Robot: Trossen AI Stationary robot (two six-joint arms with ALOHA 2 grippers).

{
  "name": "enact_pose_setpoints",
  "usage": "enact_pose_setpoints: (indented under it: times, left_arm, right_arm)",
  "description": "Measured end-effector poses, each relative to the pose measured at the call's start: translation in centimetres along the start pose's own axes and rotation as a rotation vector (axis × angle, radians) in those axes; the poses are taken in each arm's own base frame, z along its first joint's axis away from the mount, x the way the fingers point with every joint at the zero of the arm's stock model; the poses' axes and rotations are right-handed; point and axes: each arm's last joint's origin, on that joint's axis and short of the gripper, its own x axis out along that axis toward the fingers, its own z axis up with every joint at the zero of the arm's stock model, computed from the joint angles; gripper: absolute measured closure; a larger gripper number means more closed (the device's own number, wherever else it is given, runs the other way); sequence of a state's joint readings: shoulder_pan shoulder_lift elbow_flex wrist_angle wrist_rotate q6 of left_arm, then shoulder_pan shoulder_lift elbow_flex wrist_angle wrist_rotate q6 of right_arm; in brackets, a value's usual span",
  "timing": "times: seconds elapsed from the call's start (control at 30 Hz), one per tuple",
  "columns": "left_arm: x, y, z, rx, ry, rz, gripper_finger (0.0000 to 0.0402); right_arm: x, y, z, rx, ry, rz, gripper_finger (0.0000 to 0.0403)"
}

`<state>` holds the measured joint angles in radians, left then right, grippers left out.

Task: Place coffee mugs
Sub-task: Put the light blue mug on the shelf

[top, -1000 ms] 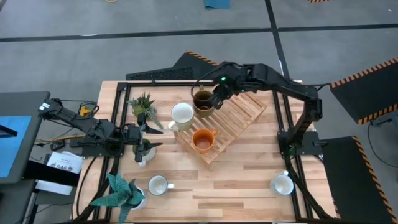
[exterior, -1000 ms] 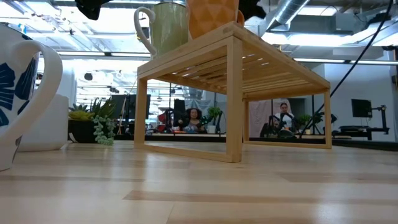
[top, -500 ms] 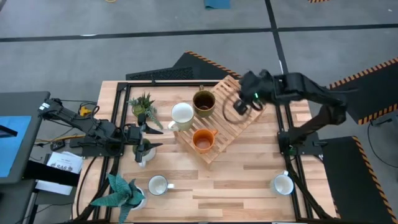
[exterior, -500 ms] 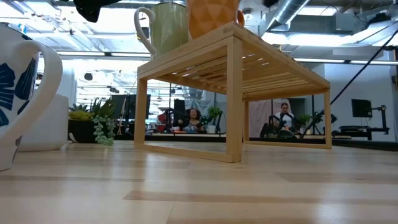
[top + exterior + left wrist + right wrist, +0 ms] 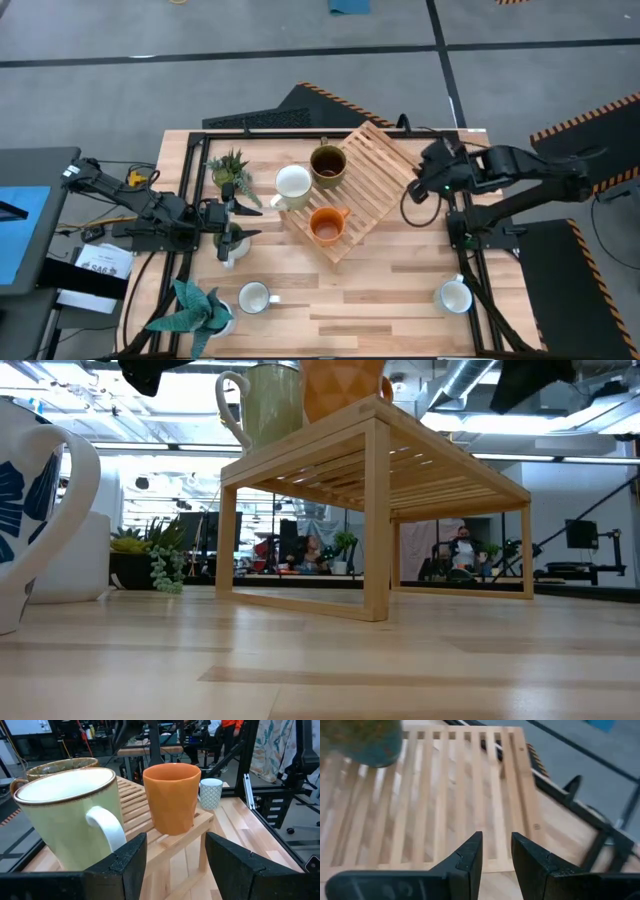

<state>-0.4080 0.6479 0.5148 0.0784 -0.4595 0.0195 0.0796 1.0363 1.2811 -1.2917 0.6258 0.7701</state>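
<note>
**Right gripper empty beside the rack; next mug lies toward the table's near edge**

Right gripper [image 5: 414,192]: hangs just off the right-hand edge of the slatted wooden rack [image 5: 385,170]. Jaws parted a little, nothing between them; wrist view shows slats and part of a mug past the fingers [image 5: 465,857].

Key relation: nearest loose mug to this gripper is the patterned mug [image 5: 455,296], upright at the near right corner, well apart from the gripper, on the right arm's own side. Judged the likeliest next pick for that arm; the reach runs forward along the right edge of the table. Handle direction not clear from above.

Left gripper [image 5: 240,222]: waits raised at the left of the table, jaws spread, holding nothing, pointed at the rack. It is nearer the white mug [image 5: 255,297] near the front left.

Count, high view:
- Mugs on the rack: three — dark brown mug [image 5: 327,163], cream-white mug [image 5: 292,184] at the rack's left corner, orange mug [image 5: 326,226], handle toward the rack's middle.
- Mugs on the table: two seen clearly, both toward the front.
- A sixth mug: cannot pick out with certainty; something pale sits under the left gripper, mostly hidden.
- Potted plants: two plain, rear-left plant [image 5: 230,167] and front-left plant [image 5: 195,303].
- Rack: one, set at a slant.
</note>
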Motion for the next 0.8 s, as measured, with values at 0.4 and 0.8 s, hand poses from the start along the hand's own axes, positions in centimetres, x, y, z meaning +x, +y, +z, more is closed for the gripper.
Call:
enact_pose_setpoints:
  times: [0.4,0.8]
  left_arm:
    - [0.0,0.1,0.0,0.005,-0.001,0.024,0.0214]
    - [0.0,0.1,0.0,0.005,0.0,0.023,0.0214]
  right_arm:
    - [0.6,-0.3,-1.6,0.039,-0.034,0.086,0.0275]
    - [1.6,1.8,-1.7,0.021,0.141,0.262,0.0275]
